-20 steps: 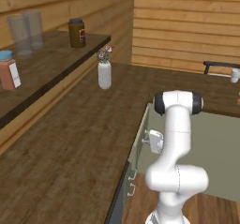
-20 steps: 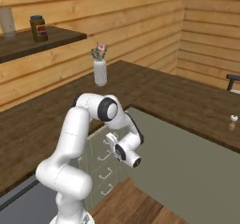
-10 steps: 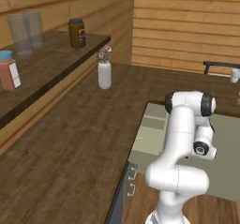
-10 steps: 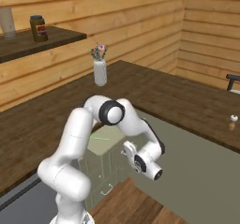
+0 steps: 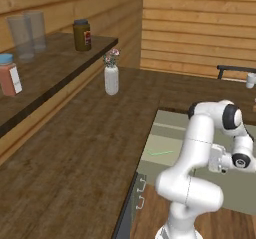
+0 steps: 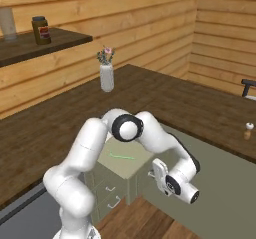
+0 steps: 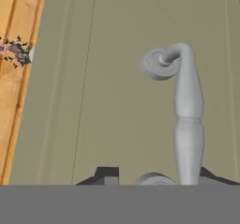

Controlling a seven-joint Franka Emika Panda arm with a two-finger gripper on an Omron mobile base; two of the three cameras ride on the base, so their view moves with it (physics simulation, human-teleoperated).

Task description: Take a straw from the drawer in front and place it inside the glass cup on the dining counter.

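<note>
In the open drawer, at 6 o'clock below the arm's dark elbow joint as seen in the right base view, find the straw lying flat on the pale green floor, clear of the walls and touched by nothing. Confirm the same in the left base view: straw flat, at 9 o'clock from the white arm. Note the drawer standing pulled out from under the dining counter, with two small hooked handles on the fronts at 7 o'clock beneath it. Locate the small white-topped brown object upright on the dining counter at 3 o'clock in the right base view, well apart from the drawer and the straw. In the hand view, read the gripper as spread: two dark tips apart at 6 o'clock, a grey handle bar running up between them toward 1 o'clock against a flat green panel, with an open gap beside the bar, so nothing pinched. Observe the white vase with flowers upright on the counter at 11 o'clock from the drawer. On the dark shelf at 10 o'clock, find two tall tumblers, a brown jar and a red-brown bottle, all upright.
</note>
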